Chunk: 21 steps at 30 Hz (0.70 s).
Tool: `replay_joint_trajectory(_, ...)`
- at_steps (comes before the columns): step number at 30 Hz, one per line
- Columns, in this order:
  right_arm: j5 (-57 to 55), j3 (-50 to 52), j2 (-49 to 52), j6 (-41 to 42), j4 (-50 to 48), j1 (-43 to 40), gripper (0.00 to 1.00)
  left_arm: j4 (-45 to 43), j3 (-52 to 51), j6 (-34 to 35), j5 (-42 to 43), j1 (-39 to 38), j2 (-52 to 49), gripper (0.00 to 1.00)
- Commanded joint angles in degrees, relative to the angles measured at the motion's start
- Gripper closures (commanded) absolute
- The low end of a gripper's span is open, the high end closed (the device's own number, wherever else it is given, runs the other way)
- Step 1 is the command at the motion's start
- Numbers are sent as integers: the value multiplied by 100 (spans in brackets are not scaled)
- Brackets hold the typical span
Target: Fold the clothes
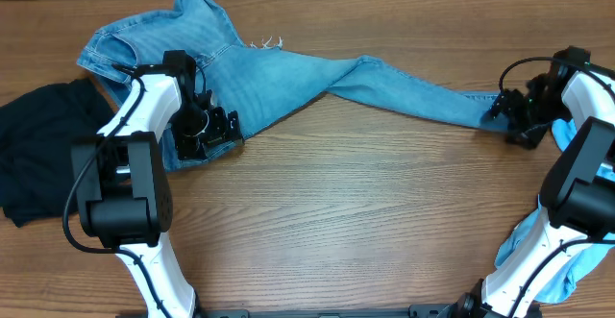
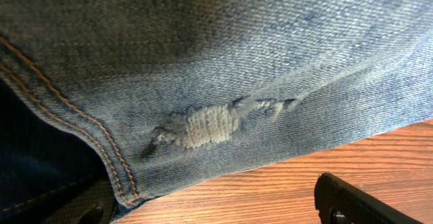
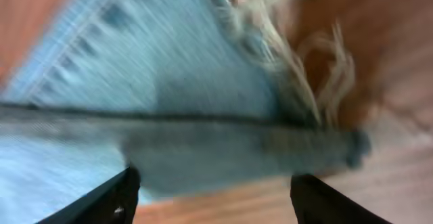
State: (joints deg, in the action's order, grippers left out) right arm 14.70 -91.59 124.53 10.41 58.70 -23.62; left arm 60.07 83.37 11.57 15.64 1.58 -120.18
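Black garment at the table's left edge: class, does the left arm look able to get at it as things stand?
Probably yes. The black garment lies uncovered beside the left arm, with nothing between them; its jaws sit over the jeans.

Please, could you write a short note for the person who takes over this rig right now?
Left gripper: jaws open, at the lower edge of the jeans, by the ripped patch.
Right gripper: jaws look open at the frayed hem; view blurred.
The jeans lie unfolded across the table.
Black garment at left, light blue garment at right.
Done: no fold yet. Left: all folding.
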Motion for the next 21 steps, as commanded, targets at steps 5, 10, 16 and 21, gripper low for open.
replay_joint_trajectory(5,192,245,76,232,-575,63,52,155,-570,44,-61,-24,-732,4)
replay_joint_trajectory(10,254,238,76,310,-876,68,96,140,-570,44,-61,-24,-732,3)
replay_joint_trajectory(16,251,-415,7,310,-627,57,96,142,-570,44,-61,-24,-732,3)
replay_joint_trajectory(21,7,-1939,-903,315,505,-350,96,162,-570,44,-79,-22,-732,14)
